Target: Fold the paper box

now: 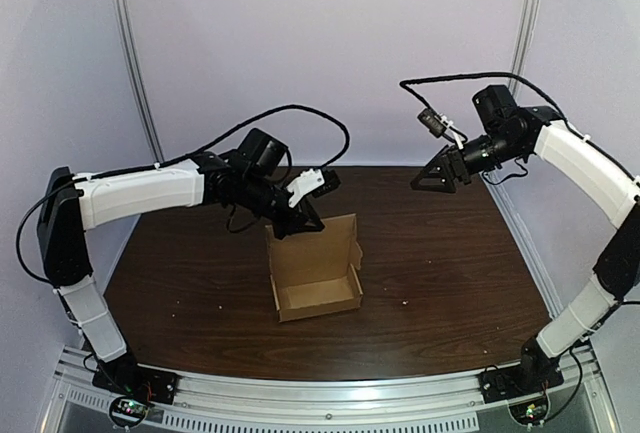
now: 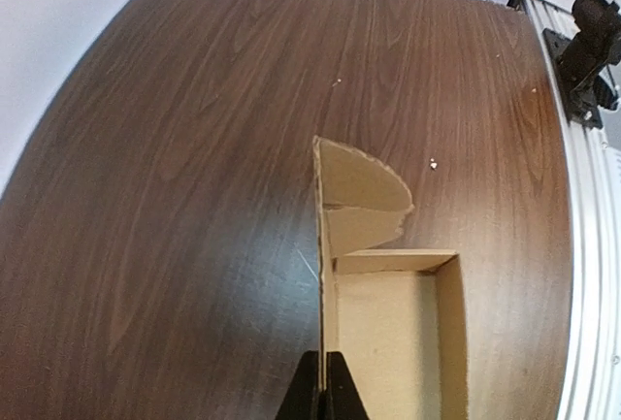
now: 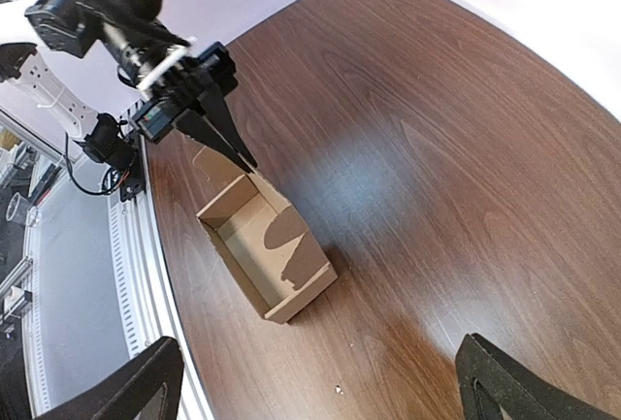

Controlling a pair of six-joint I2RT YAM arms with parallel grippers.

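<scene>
Box (image 1: 315, 271) plain brown cardboard, half-folded | left pincer (image 1: 303, 227) pinching its tall far wall | right pincer (image 1: 430, 179) wide, aloft

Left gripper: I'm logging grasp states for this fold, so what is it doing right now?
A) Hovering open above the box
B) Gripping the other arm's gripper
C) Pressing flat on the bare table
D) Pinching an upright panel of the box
D: in the left wrist view the left gripper has its fingers closed on the thin edge of a tall upright panel of the paper box.
</scene>
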